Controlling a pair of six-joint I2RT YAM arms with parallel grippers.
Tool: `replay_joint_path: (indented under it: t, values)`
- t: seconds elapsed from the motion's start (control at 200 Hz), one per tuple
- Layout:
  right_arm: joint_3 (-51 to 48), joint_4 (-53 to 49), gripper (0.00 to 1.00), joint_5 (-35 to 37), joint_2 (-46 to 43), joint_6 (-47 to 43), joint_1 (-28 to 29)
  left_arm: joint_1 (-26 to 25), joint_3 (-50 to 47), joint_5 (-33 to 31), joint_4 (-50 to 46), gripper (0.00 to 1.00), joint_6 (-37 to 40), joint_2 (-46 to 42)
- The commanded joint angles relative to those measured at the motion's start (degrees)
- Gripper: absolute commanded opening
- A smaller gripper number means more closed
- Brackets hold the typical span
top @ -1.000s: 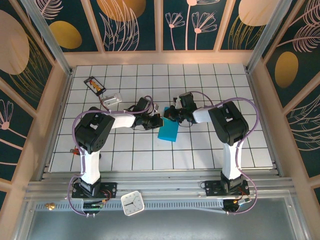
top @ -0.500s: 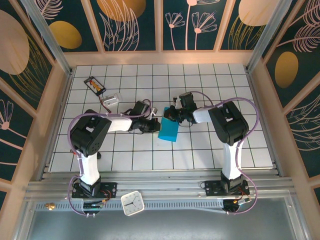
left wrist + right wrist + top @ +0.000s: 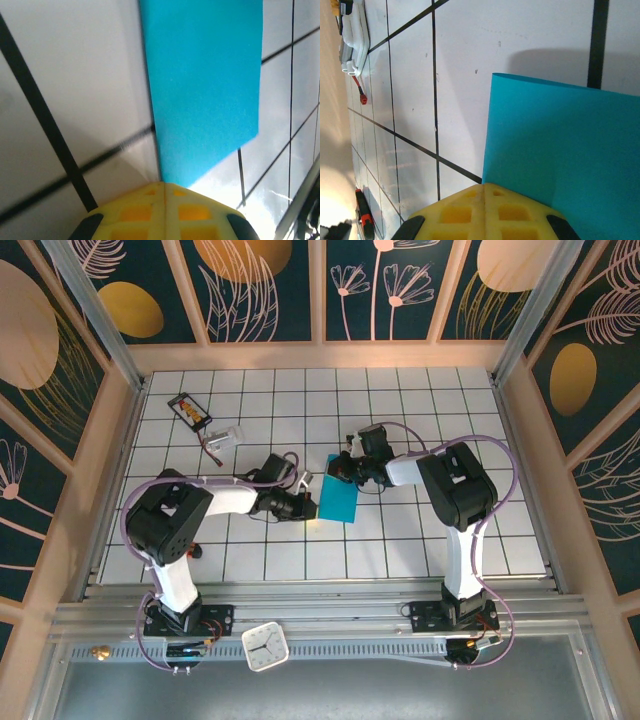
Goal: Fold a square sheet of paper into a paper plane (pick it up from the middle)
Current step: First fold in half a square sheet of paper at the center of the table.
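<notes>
Figure: the square sheet of paper (image 3: 338, 502), doubled into a narrow teal rectangle, is held near the middle of the tiled table (image 3: 420, 540), well apart from all 4 edges. The left gripper (image 3: 306, 506) has its 2 yellow fingers (image 3: 200, 215) pressed together on the sheet's near-left corner, and the right gripper (image 3: 337, 468) has its 2 fingers (image 3: 520, 212) likewise closed on the far end. A black card (image 3: 189, 409) lies by the far-left corner.

The sheet of paper (image 3: 200, 90) runs off both wrist views' edges.
</notes>
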Motion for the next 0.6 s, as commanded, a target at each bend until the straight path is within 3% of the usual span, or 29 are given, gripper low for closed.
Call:
replay_joint_path:
  t: [0.0,0.21,0.595]
  values:
    - [-0.94,-6.54,0.00,5.31,3.04,-1.84,-1.25,-0.43,0.01,3.23,0.96,0.00,-4.44,-2.40]
    - [-0.86,-6.82,0.00,5.24,3.00,-2.06,-1.32,-0.12,3.84,2.37,6.82,0.00,-8.24,1.17]
    - [-1.13,-6.47,0.00,5.04,3.31,-2.07,-1.51,1.45,8.63,1.70,4.51,0.00,-6.41,8.59]
